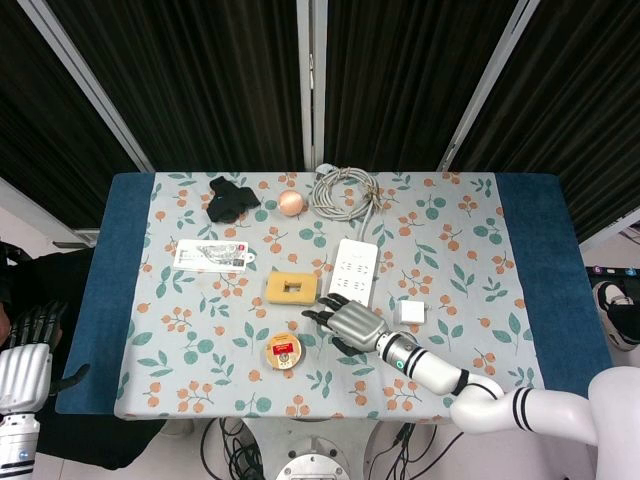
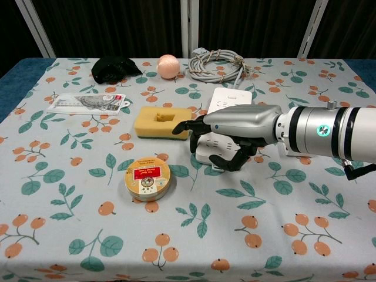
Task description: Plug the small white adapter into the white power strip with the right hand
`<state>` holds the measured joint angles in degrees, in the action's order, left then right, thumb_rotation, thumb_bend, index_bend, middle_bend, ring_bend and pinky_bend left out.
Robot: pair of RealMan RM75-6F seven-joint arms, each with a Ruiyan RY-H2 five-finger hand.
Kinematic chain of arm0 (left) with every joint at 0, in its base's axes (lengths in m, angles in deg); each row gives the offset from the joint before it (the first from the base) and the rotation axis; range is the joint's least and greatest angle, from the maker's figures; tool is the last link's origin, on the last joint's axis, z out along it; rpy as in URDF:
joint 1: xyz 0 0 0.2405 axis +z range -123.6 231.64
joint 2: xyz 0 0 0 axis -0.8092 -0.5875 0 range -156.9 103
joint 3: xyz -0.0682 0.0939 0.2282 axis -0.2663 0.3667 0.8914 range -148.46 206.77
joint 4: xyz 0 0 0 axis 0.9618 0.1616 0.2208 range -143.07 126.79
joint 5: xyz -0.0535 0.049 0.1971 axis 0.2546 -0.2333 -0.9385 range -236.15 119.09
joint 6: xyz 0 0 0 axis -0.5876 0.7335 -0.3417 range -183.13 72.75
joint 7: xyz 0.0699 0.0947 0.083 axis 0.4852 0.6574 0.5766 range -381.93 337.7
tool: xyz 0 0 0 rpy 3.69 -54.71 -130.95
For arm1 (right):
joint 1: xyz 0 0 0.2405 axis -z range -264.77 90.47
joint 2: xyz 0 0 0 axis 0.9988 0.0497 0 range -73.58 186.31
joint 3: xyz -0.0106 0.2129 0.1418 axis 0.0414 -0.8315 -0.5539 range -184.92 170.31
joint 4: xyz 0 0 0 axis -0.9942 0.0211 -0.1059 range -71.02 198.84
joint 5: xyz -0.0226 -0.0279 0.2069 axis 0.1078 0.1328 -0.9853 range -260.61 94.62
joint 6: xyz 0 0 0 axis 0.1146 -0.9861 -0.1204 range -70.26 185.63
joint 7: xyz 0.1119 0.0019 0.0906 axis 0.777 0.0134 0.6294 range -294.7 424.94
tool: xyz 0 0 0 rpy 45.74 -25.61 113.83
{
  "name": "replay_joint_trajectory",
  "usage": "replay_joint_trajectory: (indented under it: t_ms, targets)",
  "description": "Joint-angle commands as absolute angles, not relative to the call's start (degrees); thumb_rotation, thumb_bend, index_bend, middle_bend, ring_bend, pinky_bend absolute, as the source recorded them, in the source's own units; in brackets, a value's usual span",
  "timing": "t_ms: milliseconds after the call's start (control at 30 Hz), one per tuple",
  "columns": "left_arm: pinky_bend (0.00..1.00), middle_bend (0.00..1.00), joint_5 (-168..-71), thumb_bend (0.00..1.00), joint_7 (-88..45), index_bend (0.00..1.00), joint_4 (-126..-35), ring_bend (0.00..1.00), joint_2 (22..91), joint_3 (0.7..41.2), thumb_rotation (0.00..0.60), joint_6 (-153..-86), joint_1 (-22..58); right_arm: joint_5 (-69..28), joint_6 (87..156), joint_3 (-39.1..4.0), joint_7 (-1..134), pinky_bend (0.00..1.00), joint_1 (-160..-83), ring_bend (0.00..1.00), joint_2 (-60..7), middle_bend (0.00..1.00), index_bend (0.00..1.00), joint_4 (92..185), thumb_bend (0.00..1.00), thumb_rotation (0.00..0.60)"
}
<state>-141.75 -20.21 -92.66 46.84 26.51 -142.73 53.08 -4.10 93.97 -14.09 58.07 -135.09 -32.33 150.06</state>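
While spread with fingers apart and holding nothing, right robot hand (image 1: 350, 322) over the near end of the power strip (image 1: 352, 270). Adapter (image 1: 410, 312) flat on the surface (image 1: 450, 250), just right of the strip. Round tin (image 2: 147, 175) closed. Left robot hand (image 1: 28, 350) off the surface edge, fingers apart.

head view overhead, chest view low—near, shared table (image 1: 120, 300)

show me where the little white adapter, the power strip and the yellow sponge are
small white adapter (image 1: 410, 311), head view, on its top face.
white power strip (image 1: 355, 265), head view, on the upper socket face clear of the hand.
yellow sponge (image 2: 153, 124), chest view, on its top left of the hole.
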Motion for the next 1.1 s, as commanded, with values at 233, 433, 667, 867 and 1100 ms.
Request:
replay_joint_trajectory:
  t_ms: [233, 433, 667, 867, 1100]
  targets:
    - [0.0, 0.03, -142.0, 0.14, -20.1, 0.06, -92.5, 0.0, 47.2, 26.6, 0.6, -142.6, 52.9, -5.5, 96.6, -11.6, 55.7, 0.0, -133.5, 0.0, -29.2, 0.3, 0.01, 152.4, 0.54, 0.6]
    - [0.0, 0.03, -142.1, 0.14, -19.9, 0.06, -92.7, 0.0, 47.2, 26.6, 0.6, -142.7, 52.9, -5.5, 97.6, -10.8, 55.4, 0.0, -133.2, 0.0, -28.1, 0.3, 0.01, 153.4, 0.54, 0.6]
    - [0.0, 0.03, -142.0, 0.14, -20.2, 0.06, -92.6, 0.0, 47.2, 26.6, 0.6, -142.6, 53.0, -2.3, 104.9, -10.7, 56.9, 0.0, -130.4, 0.0, -26.4, 0.24, 0.01, 155.5, 0.51, 0.6]
    - [0.0, 0.03, -142.0, 0.14, -21.2, 0.06, -91.7, 0.0, 47.5, 26.6, 0.6, -142.3, 52.9, -0.1, 118.2, -9.1, 55.2, 0.0, -122.9, 0.0, -24.8, 0.21, 0.03, 155.9, 0.24, 0.6]
    - [0.0, 0.03, -142.3, 0.14, -22.1, 0.06, -90.7, 0.0, 48.1, 26.6, 0.6, -141.4, 52.2, -4.1, 125.8, -8.3, 55.3, 0.0, -115.5, 0.0, -28.0, 0.22, 0.1, 151.8, 0.02, 0.6]
